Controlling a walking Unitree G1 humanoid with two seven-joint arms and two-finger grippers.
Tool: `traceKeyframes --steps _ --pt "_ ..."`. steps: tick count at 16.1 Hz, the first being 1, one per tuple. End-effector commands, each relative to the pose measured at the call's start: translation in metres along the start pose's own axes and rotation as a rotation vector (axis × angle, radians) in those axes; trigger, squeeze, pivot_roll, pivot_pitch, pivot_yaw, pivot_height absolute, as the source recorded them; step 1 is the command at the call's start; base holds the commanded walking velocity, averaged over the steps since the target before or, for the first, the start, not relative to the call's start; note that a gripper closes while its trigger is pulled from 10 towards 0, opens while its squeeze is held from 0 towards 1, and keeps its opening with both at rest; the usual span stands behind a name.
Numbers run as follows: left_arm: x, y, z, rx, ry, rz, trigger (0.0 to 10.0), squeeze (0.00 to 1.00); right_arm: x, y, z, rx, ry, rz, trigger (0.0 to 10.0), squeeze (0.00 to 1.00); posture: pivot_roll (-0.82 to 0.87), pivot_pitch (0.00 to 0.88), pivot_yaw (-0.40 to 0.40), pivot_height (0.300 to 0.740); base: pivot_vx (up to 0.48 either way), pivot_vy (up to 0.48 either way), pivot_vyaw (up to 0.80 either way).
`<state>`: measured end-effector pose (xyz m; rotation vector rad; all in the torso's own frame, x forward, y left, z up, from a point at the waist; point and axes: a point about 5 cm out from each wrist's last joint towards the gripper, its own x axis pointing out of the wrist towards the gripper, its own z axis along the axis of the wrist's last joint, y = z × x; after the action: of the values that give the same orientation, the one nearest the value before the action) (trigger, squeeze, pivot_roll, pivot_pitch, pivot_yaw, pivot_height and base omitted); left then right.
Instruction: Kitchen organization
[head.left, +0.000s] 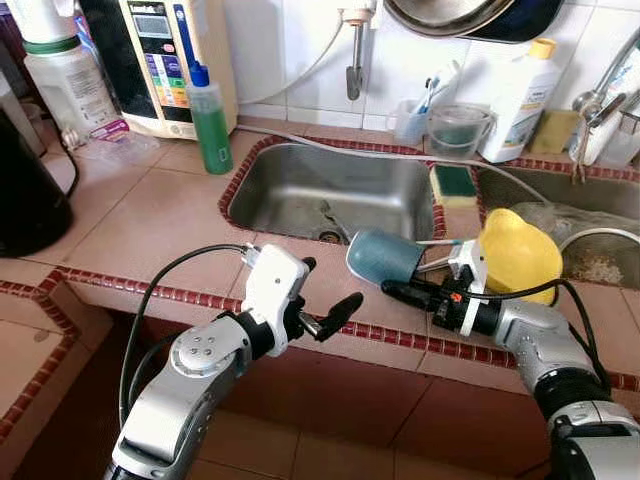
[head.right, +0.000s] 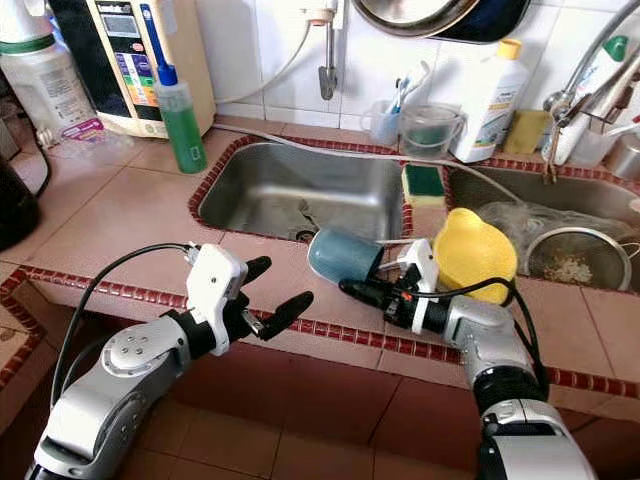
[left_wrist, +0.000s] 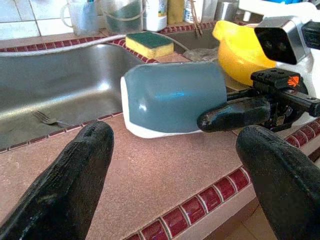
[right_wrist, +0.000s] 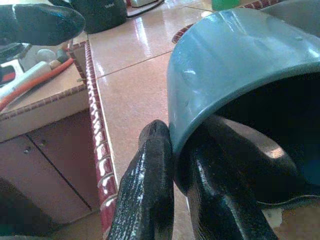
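Right claw (head.left: 392, 290) was pinched on the rim of a blue cup (head.left: 384, 257), one finger outside the wall and one inside the mouth, as the right wrist view showed plainly. The cup was held on its side just above the tiled counter (head.left: 150, 215), base toward the robot's left, just at the front lip of the steel sink (head.left: 330, 190) and beside a yellow cup (head.left: 517, 255) near the right arm. Left claw (head.left: 322, 300) hung wide open and empty over the counter's front edge, fingers spread toward the cup. Risks as judged: a rim pinch on a smooth curved wall is a thin hold, so the cup could swing or slip free and roll into the sink, where a fork (left_wrist: 47, 118) lay, or off the red-trimmed edge to the floor. The right wrist sat close to the yellow cup, possibly touching, though the view left that unclear; a sweep could knock it over.
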<state>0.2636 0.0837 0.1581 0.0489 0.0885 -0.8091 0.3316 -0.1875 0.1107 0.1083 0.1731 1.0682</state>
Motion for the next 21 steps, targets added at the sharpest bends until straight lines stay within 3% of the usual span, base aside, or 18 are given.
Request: traceKeyframes --steps 1,10,21 --pt "-0.001 -0.001 0.004 0.011 -0.012 0.001 10.0 0.00 0.001 0.000 0.005 -0.002 -0.010 0.017 0.0 0.00 -0.10 0.040 0.012 0.740 0.000 0.000 0.00" --pt "0.000 -0.002 0.006 0.008 -0.020 -0.003 10.0 0.00 0.003 0.006 -0.001 0.035 -0.010 0.078 0.0 0.00 -0.10 0.032 0.014 0.740 0.000 0.000 0.00" --pt "0.000 0.000 0.006 0.011 -0.019 0.009 10.0 0.00 0.008 0.009 0.011 0.052 -0.119 0.104 0.0 0.00 -0.09 0.044 0.008 0.740 0.000 0.000 0.00"
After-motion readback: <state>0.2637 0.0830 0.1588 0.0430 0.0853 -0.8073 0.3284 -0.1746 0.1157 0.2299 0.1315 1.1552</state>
